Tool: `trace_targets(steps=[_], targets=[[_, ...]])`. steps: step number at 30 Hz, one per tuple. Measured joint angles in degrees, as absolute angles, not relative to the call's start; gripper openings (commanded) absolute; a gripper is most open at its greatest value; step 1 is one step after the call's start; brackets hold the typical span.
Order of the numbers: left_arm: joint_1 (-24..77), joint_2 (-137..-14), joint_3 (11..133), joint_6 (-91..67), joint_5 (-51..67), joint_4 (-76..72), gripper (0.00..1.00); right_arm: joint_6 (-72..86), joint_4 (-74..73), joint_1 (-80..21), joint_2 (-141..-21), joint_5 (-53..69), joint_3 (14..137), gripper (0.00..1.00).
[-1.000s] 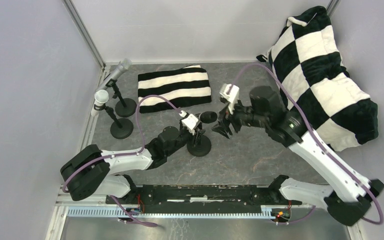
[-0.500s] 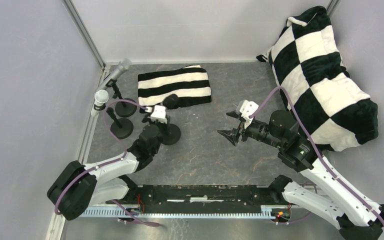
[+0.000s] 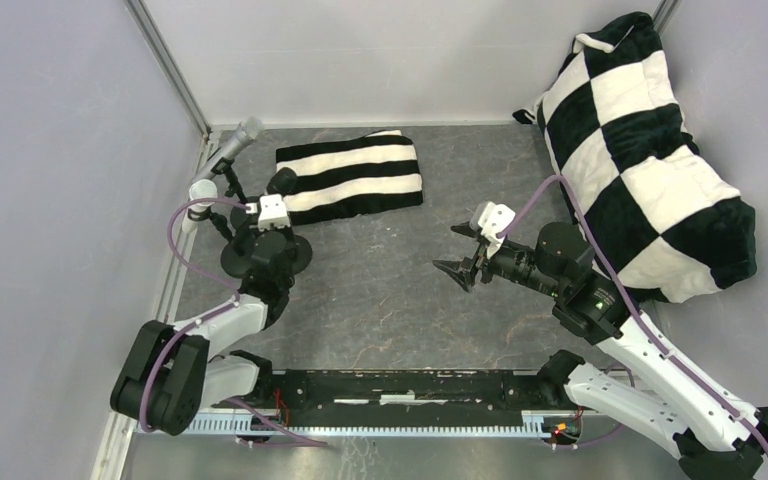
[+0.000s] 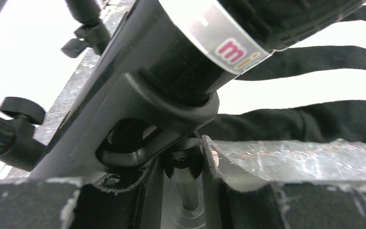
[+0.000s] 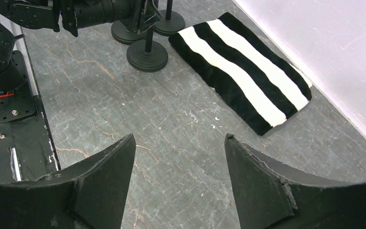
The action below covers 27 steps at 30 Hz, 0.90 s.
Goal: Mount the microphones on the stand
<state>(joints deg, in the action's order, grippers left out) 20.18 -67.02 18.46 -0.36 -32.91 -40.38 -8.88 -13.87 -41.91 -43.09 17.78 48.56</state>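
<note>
A: Top: left gripper (image 3: 268,214) is clamped on the black microphone's (image 3: 282,181) stand (image 3: 301,247), far left, beside the silver-grey microphone (image 3: 243,135) and white microphone (image 3: 202,192). Right gripper (image 3: 452,272) is held spread mid-table (image 3: 400,300).

B: Left wrist: black microphone is seated in the clip (image 4: 157,107); the post (image 4: 189,193) is pinched between the fingers (image 4: 211,167). Right wrist: jaws are seen apart, striped towel (image 5: 240,71) beyond.

The left arm (image 3: 222,318) reaches forward and to the left, with the left gripper (image 4: 183,186) clamped tight on a stand post (image 4: 189,198). The right arm (image 3: 650,350) bends at the elbow, and the right gripper (image 3: 444,247) points left with its jaws spread wide, holding nothing.
</note>
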Motion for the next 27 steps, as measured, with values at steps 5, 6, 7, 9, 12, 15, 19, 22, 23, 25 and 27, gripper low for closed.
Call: trace_targets(steps=[5, 6, 7, 9, 12, 15, 19, 22, 23, 25, 27], targets=[[17.4, -69.1, 18.5, -0.4, -32.2, -43.8, 0.39, -8.9, -13.8, -41.9, -43.1, 18.0, 48.5, 0.76], [17.3, -69.4, 18.5, -0.4, -31.4, -44.1, 0.45, -8.9, -13.8, -41.9, -43.1, 18.0, 48.5, 0.76], [17.3, -69.6, 18.5, -0.4, -30.7, -44.1, 0.51, -8.9, -13.8, -41.9, -43.1, 18.0, 48.5, 0.76], [17.3, -69.6, 18.5, -0.6, -29.2, -44.2, 0.60, -8.9, -13.7, -41.9, -43.1, 18.0, 48.4, 0.76], [17.3, -68.7, 18.5, -1.7, -27.0, -43.8, 0.89, -8.9, -13.3, -41.9, -43.1, 18.0, 47.9, 0.76], [17.4, -65.6, 18.3, -3.0, -25.1, -42.3, 0.96, -8.9, -12.9, -41.9, -43.0, 18.0, 47.1, 0.76], [17.8, -59.7, 18.0, -5.4, -23.8, -39.3, 1.00, -9.0, -12.7, -41.9, -43.0, 18.0, 46.3, 0.76], [19.4, -55.4, 17.8, -7.7, -23.6, -35.6, 1.00, -9.1, -12.5, -41.9, -43.1, 17.9, 45.9, 0.77], [20.3, -54.4, 17.8, -8.2, -23.9, -34.2, 1.00, -9.2, -12.5, -41.9, -43.1, 17.9, 45.8, 0.77], [22.9, -52.3, 17.8, -9.7, -25.2, -30.9, 1.00, -9.3, -12.4, -41.9, -43.1, 17.9, 45.6, 0.77], [26.3, -50.3, 17.8, -11.5, -27.2, -27.0, 1.00, -9.4, -12.3, -41.9, -43.1, 17.8, 45.3, 0.77]])
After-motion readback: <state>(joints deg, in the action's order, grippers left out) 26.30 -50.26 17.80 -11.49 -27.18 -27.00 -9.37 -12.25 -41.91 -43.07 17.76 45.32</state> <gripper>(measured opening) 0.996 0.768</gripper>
